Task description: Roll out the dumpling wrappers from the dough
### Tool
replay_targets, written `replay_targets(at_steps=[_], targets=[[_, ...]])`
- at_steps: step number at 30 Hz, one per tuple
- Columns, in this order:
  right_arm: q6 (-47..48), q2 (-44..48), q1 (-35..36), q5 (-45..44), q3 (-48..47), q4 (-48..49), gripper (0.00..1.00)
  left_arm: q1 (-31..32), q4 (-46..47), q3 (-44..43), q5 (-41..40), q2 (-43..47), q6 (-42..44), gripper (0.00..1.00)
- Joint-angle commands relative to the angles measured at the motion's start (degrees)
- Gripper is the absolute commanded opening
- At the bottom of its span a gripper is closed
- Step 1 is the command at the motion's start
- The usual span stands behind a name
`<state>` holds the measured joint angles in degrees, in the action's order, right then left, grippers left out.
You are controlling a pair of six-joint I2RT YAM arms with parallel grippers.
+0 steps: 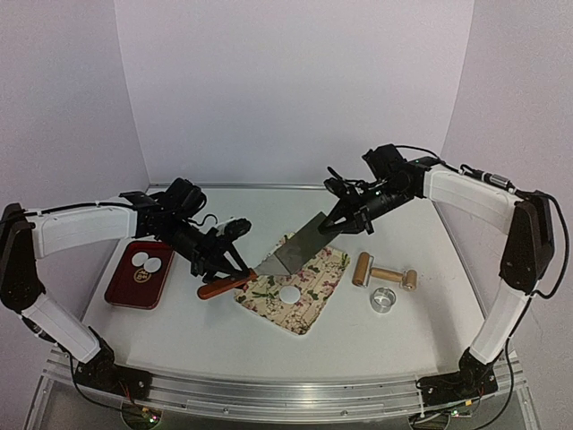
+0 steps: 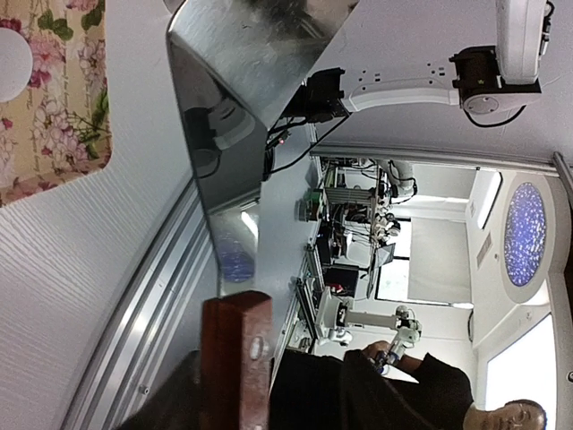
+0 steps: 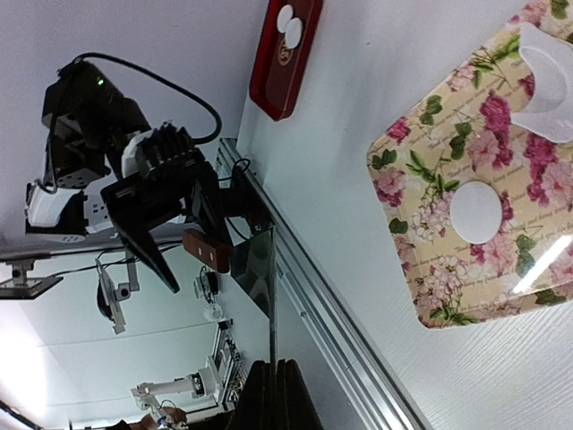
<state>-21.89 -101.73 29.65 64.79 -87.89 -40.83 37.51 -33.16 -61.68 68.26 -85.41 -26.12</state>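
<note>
A metal scraper with a red-brown handle (image 1: 221, 288) and a shiny blade (image 1: 300, 247) hangs tilted over the floral mat (image 1: 309, 309). My left gripper (image 1: 231, 271) is open around the handle (image 2: 236, 358). My right gripper (image 1: 337, 224) is shut on the blade's far edge, seen edge-on in the right wrist view (image 3: 271, 296). One dumpling wrapper (image 1: 290, 293) lies on the mat. Two more wrappers (image 1: 146, 263) lie in the red tray (image 1: 125, 288). A leftover piece of dough (image 3: 548, 85) with a round bite cut out lies at the mat's far end.
A wooden rolling pin (image 1: 385, 273) and a small metal ring cutter (image 1: 384, 298) lie right of the mat. The red tray sits at the left. White walls enclose the back and sides, and a metal rail runs along the near edge.
</note>
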Motion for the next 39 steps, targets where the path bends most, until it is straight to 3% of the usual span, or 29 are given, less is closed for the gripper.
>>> replay_targets(at_steps=[1,5,10,15,19,24,28,39], targets=[[-7.6,5.0,-1.0,-8.0,1.0,3.0,0.00,-3.3,14.7,5.5,-5.6,7.5,-8.4,0.76],[-16.6,7.5,-1.5,-8.9,3.2,12.6,0.00,-5.0,28.7,11.9,-10.3,13.2,-19.8,0.83],[-27.2,9.7,-1.6,-7.6,8.6,27.5,0.00,-6.6,34.3,15.6,-14.5,16.8,-24.8,0.85],[-27.3,9.9,-1.6,-7.9,8.9,28.7,0.00,-9.9,41.7,18.7,-13.1,19.8,-31.8,0.85],[-27.2,9.5,-1.5,-7.2,9.1,28.7,0.00,-11.0,46.1,19.9,-12.8,20.1,-35.8,0.78],[-26.3,10.1,-1.5,-7.0,9.8,28.6,0.00,-11.0,44.4,19.3,-13.7,19.5,-36.5,0.75],[-25.9,10.5,-1.5,-7.1,10.9,28.6,0.00,-11.0,42.6,18.4,-13.6,18.2,-36.6,0.65],[-25.1,10.3,-0.7,-7.7,11.2,28.5,0.00,-11.0,39.3,16.5,-15.0,16.4,-37.6,0.56]])
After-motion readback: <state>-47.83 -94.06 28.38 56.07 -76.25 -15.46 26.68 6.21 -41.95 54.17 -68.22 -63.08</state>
